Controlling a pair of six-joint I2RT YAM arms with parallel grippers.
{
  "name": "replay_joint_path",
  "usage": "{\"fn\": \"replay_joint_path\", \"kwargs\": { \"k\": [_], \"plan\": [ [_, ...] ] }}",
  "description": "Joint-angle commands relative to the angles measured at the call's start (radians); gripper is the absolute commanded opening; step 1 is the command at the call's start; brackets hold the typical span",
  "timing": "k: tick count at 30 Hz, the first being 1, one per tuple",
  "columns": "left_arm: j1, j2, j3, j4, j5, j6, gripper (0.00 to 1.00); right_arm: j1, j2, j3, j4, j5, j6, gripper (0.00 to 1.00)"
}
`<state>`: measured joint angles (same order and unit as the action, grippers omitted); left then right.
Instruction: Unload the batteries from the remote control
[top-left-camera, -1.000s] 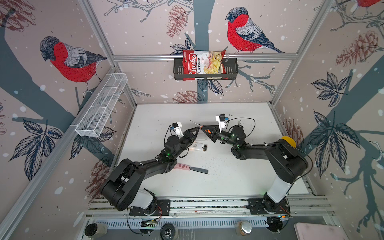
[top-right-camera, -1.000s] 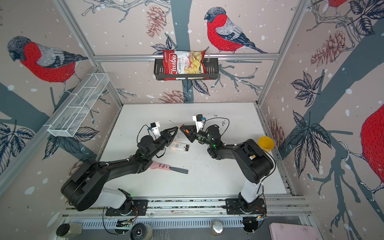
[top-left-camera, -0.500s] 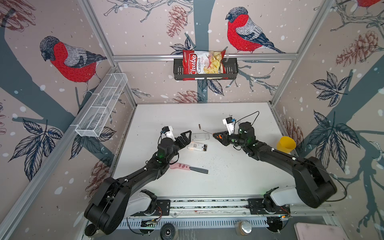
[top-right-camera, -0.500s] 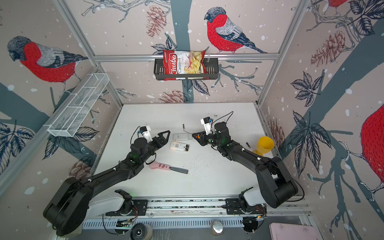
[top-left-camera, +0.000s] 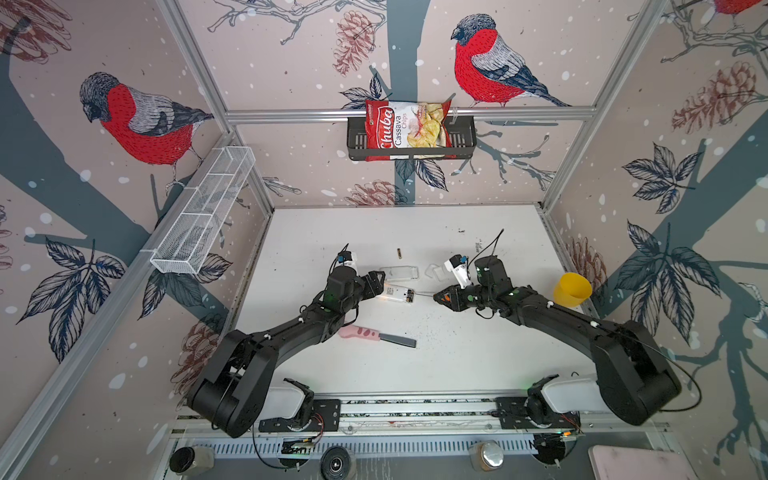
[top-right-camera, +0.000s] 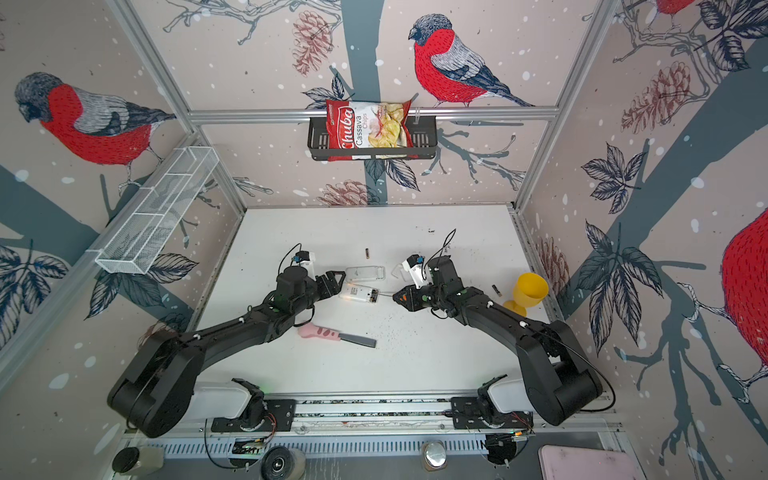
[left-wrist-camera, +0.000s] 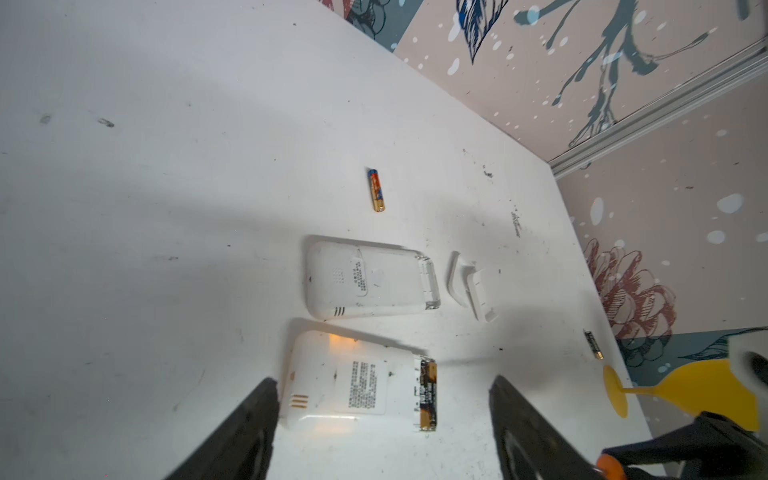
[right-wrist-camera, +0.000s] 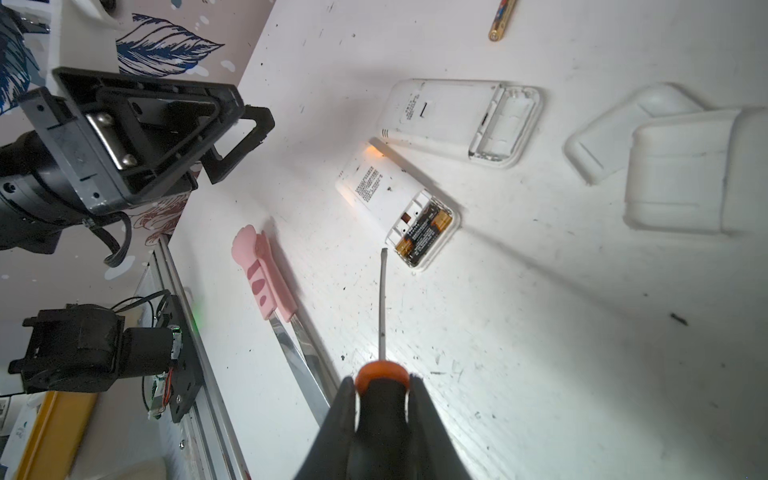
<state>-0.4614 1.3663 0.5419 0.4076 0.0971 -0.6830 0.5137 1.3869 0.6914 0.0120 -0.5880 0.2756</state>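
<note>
In both top views, the left fingers (top-left-camera: 374, 277) stand spread wide at the left end of a white remote (top-left-camera: 392, 293) lying mid-tabletop (top-left-camera: 478, 365), grasping nothing. Reaching in from the right, the right fingers (top-left-camera: 452, 302) are clamped on an orange-and-black screwdriver (top-left-camera: 444, 297), its thin shaft pointing left at the remote's open right end. A second remote (top-left-camera: 398, 273) lies just beyond, with 2 detached covers (top-left-camera: 436, 272) to its right. A loose battery (top-left-camera: 399, 253) rests farther back. A second loose battery (top-right-camera: 495, 289) lies at right, beside a yellow cup (top-right-camera: 530, 286). A pink-handled knife (top-left-camera: 376, 336) sits nearer the front.

The left wrist view shows both fingers well apart, flanking the near remote, whose uncovered compartment holds the seated batteries (left-wrist-camera: 428, 395).

The right wrist view shows the fingers closed tight on the screwdriver's handle. The tip sits just beside the compartment's edge, and whether it touches cannot be told. Inside, 2 dark, gold-ended batteries lie side by side.
</note>
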Motion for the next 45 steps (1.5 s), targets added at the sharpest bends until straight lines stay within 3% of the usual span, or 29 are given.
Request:
{"fn": "replay_joint_path", "kwargs": {
  "k": [1, 18, 26, 45],
  "plan": [
    [0.003, 0.033, 0.013, -0.043, 0.033, 0.059, 0.73, -0.001, 0.019, 0.014, -0.008, -0.019, -0.014, 0.01],
    [0.023, 0.16, 0.056, -0.069, 0.119, 0.131, 0.75, -0.009, 0.126, 0.046, 0.038, -0.012, -0.038, 0.01],
    [0.027, 0.207, 0.064, -0.049, 0.16, 0.134, 0.66, 0.001, 0.146, 0.056, 0.037, -0.01, -0.047, 0.0],
    [0.029, 0.243, 0.069, -0.023, 0.179, 0.132, 0.61, 0.034, 0.179, 0.067, 0.036, 0.064, -0.066, 0.0]
  ]
}}
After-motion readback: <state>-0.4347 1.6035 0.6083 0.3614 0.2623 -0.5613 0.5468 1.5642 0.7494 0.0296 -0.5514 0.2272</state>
